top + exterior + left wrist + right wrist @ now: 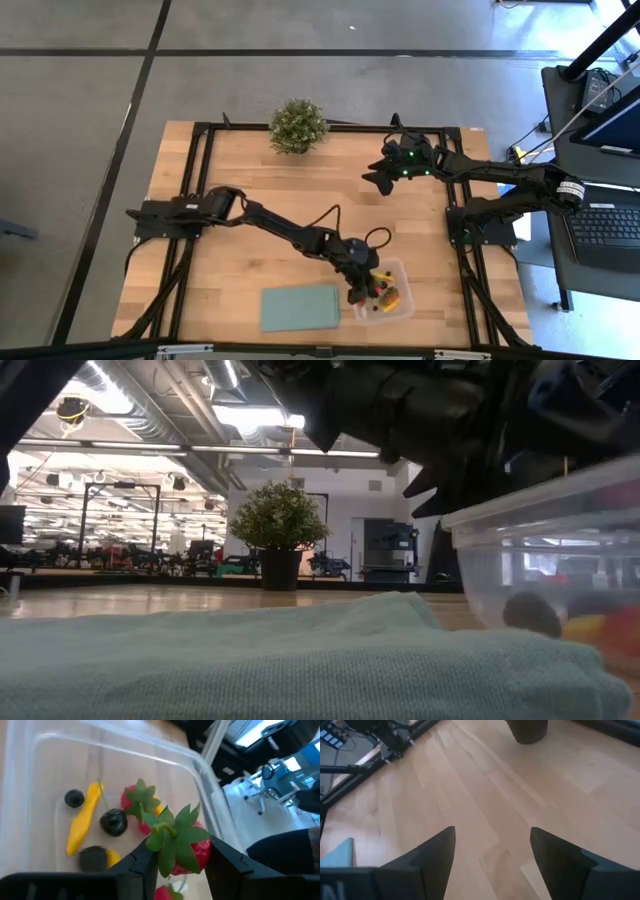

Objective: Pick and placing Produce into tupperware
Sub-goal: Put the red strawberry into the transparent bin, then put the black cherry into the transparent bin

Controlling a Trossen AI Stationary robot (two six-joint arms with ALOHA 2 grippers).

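Over the box: left gripper (177, 857) hung above the tupperware (392, 270) at the table's near right, jaws clamped on a strawberry (192, 851), green top up.
In the box: already lay a yellow piece (82, 820), three dark berries (114, 822), a second strawberry (140, 802) and more red and yellow bits, partly hidden behind the held fruit.
Box location: sat on the wooden table (250, 170) just right of the green sheet (300, 306), not touching it as far as could be told from above.
Right arm: waited well apart, near the table's far right edge; right gripper (492, 852) spread wide over bare wood, holding nothing.
Far edge: potted plant (298, 125) stood untouched, no part of the job.
Done: most of the produce appeared packed; no loose pieces visible anywhere on the bare wood in the overhead view.
Left: judged from this, only the strawberry in hand remained to be let go into the box; possibly the last piece, though tiny fruit hidden under the left arm could not be ruled out.
Progress: seemed near the end of the task.
Next call: likely a short drop and release, with care that the fruit landed inside the shallow wall and did not bounce off the pile.
Low view: box wall (545, 565) seen close at right, dim shapes of fruit showing through the clear plastic, sheet across the foreground.
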